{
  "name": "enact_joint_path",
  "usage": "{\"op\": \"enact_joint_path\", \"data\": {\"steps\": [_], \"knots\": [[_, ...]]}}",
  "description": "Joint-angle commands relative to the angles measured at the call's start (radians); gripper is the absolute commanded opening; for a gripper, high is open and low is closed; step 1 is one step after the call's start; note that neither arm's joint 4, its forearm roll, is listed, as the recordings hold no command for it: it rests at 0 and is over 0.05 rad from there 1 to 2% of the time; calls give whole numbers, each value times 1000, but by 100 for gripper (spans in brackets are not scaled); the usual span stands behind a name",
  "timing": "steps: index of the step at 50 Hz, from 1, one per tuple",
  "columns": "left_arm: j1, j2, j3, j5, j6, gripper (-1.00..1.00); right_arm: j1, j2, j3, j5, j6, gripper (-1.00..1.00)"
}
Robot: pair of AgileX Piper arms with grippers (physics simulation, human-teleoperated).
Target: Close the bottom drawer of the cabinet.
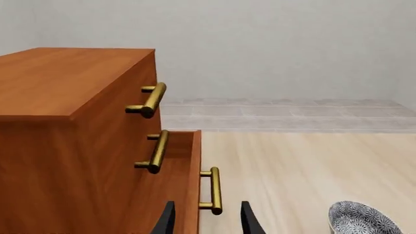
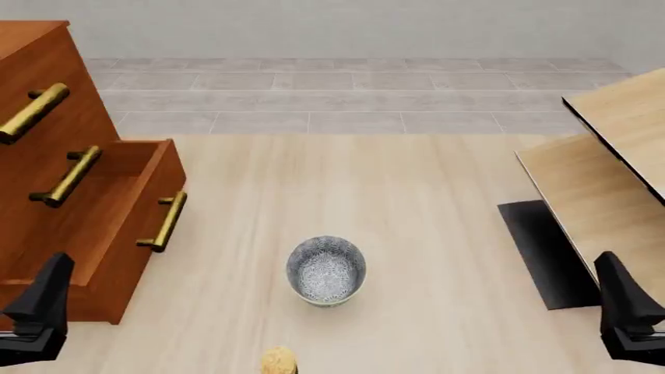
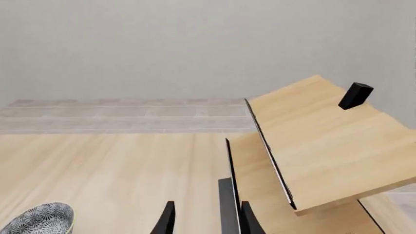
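- The cabinet (image 2: pixel 42 148) stands at the far left of the table (image 2: pixel 437 234), its three brass-handled drawers facing right.
- The bottom drawer (image 2: pixel 124 226) is pulled out toward the right, and its bar handle (image 2: pixel 164 222) stands clear of the two above.
- The left gripper (image 1: pixel 206 219) sits near the drawer front, fingers spread and holding nothing.
- The right gripper (image 3: pixel 206 219) waits at the near right, parted and empty, beside pale wood furniture (image 2: pixel 603 179).
- A patterned bowl (image 2: pixel 326 269) rests mid-table.

Patterned bowl (image 2: pixel 326 269) on pale table (image 2: pixel 437 202), light-wood furniture (image 2: pixel 613 156) at right
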State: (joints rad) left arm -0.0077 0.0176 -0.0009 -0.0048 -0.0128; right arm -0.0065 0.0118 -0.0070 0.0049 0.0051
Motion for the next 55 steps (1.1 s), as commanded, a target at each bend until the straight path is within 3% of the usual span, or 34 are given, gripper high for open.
{"op": "enact_joint_path", "data": {"steps": [1,10,28,32,55], "knots": [[-18,23,-1,-19,-14,100,2,-4,2,-1,3,100],[-66,180,-11,-151,-12,100,9,-1,6,-5,2,100],[-134,332,-46,-263,-29,100,9,7,5,-13,5,100],[-155,445,-57,-344,-48,100,12,11,6,-17,7,100],[-292,611,-127,-437,-72,100,13,19,6,-26,7,100]]}}
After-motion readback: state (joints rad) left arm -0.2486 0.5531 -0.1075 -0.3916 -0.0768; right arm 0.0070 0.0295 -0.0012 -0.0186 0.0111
